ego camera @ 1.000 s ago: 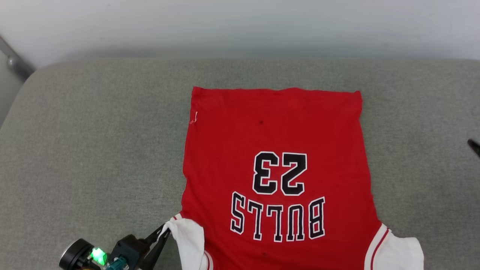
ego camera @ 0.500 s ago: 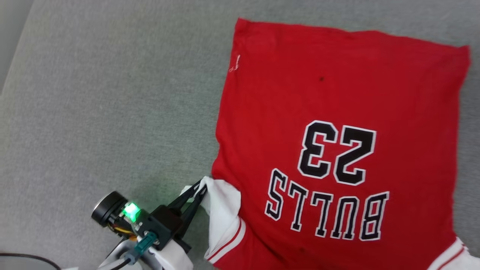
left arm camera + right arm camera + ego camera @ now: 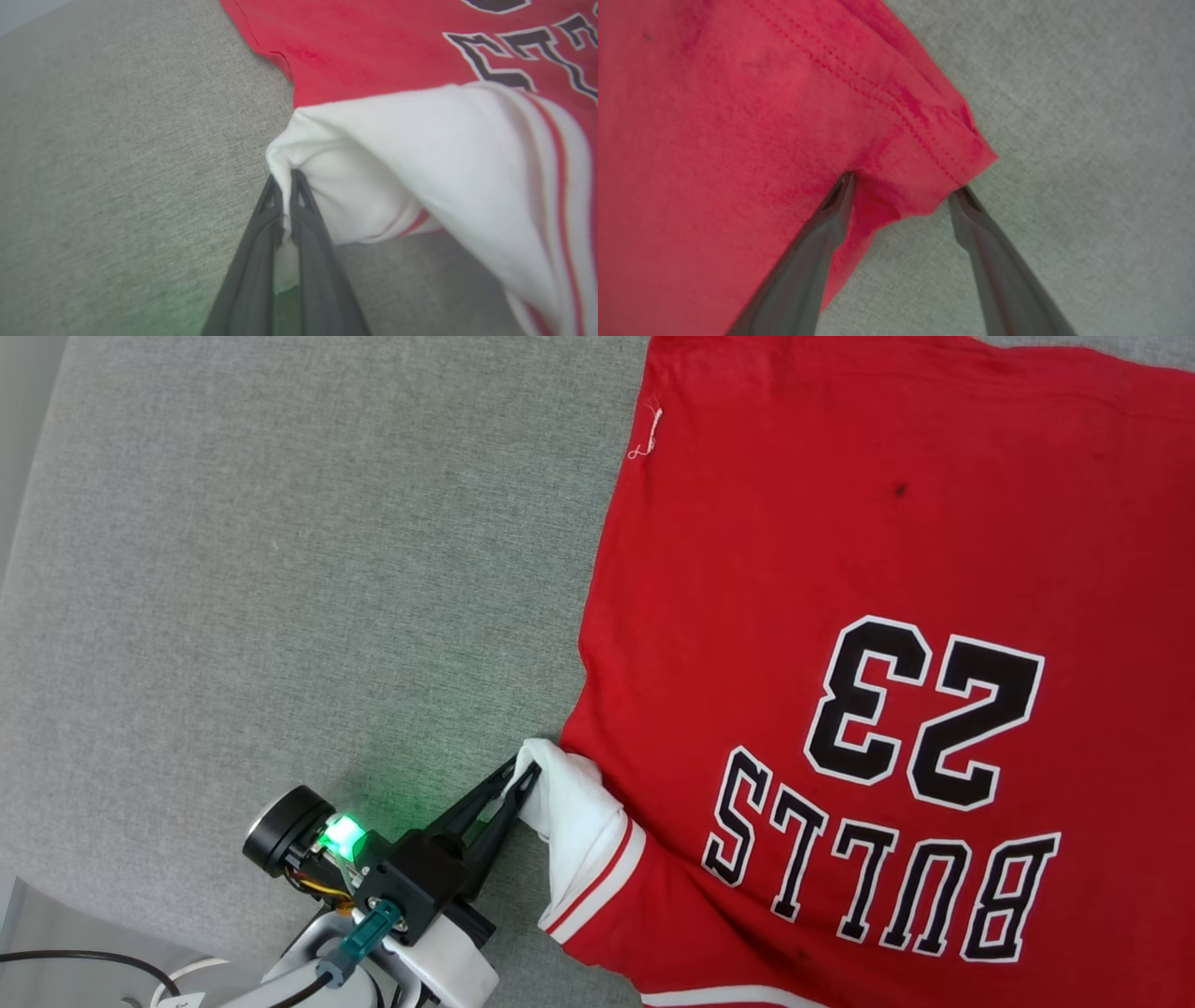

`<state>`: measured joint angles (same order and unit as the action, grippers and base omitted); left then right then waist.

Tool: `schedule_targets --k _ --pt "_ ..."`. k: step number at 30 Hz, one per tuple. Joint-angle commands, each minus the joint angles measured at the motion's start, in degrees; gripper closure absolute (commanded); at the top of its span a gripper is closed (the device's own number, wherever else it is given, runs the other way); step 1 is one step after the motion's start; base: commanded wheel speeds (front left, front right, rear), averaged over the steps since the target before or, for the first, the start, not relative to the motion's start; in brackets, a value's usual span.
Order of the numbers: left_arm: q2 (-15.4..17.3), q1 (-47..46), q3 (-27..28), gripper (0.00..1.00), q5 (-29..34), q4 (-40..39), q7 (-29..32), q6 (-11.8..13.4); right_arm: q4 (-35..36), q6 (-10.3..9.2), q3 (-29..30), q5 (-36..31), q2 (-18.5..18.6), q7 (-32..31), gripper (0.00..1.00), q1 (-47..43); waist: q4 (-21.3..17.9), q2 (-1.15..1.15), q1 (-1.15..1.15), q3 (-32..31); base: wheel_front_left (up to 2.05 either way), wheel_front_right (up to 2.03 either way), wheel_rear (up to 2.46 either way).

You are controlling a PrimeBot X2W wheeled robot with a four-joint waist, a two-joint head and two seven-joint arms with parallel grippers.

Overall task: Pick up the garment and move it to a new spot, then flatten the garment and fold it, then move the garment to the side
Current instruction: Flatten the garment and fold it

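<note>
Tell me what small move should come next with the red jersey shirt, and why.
Probably close the right gripper on the hem corner of the red jersey T-shirt: its open fingers straddle that corner, while the left gripper is shut on the white sleeve.

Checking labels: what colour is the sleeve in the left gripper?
The sleeve is white with red stripes, clearest in the left wrist view.

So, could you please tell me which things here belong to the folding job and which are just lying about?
Job: garment; left gripper, shut on its white sleeve; right gripper, open at a red hem corner.
Just there: grey upholstered surface; black cable.
</note>
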<state>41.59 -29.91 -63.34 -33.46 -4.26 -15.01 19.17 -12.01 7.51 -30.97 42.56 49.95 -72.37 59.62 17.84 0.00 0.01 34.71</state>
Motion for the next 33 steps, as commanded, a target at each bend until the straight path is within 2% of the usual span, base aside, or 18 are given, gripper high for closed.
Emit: schedule_targets --k 1,3,11,18,25,27,28,33 --pt "-0.3 -0.2 0.1 1.0 0.1 1.0 0.4 -0.2 -1.0 -0.04 -2.2 0.0 -1.3 -0.1 0.0 -3.5 -0.2 0.0 -0.01 0.2 0.0 0.0 0.0" --pt "-0.4 -0.2 0.3 1.0 0.1 1.4 0.4 -0.5 -0.4 -0.04 -2.8 0.1 -1.5 0.4 1.0 -3.7 -0.5 0.0 -0.01 0.3 0.0 0.0 0.0" --pt "-0.8 2.5 1.9 1.0 -1.0 3.4 0.1 -1.0 -0.1 -0.04 -3.7 -0.7 -2.0 7.0 1.0 0.9 -2.4 0.0 -0.01 -4.3 0.0 0.0 0.0" --pt "0.5 7.3 4.7 1.0 -2.1 4.0 0.0 -0.6 3.7 -0.04 -9.1 1.5 -0.5 14.1 1.0 2.0 -6.6 0.0 -0.01 -12.3 0.0 0.0 0.0" --pt "3.1 11.7 7.1 1.0 -2.9 3.6 -0.2 -0.5 12.2 -0.04 -13.7 6.8 6.9 19.0 1.0 -1.9 -11.6 0.0 -0.01 -18.5 0.0 0.0 0.0" --pt "3.9 12.7 7.6 1.0 -2.9 3.5 -0.2 -0.6 14.3 -0.04 -14.2 8.0 10.0 20.3 1.0 -3.9 -13.1 0.0 -0.01 -19.8 0.0 0.0 0.0" --pt "3.9 12.7 7.6 1.0 -2.9 3.5 -0.2 -0.6 14.3 -0.04 -14.2 8.0 10.0 20.3 1.0 -3.9 -13.1 0.0 -0.01 -19.8 0.0 0.0 0.0" --pt "4.5 14.9 8.7 1.0 -3.2 3.2 -0.2 -0.4 17.1 -0.04 -14.1 11.1 16.9 23.9 1.0 -12.1 -16.6 0.0 -0.01 -22.3 0.0 0.0 0.0"
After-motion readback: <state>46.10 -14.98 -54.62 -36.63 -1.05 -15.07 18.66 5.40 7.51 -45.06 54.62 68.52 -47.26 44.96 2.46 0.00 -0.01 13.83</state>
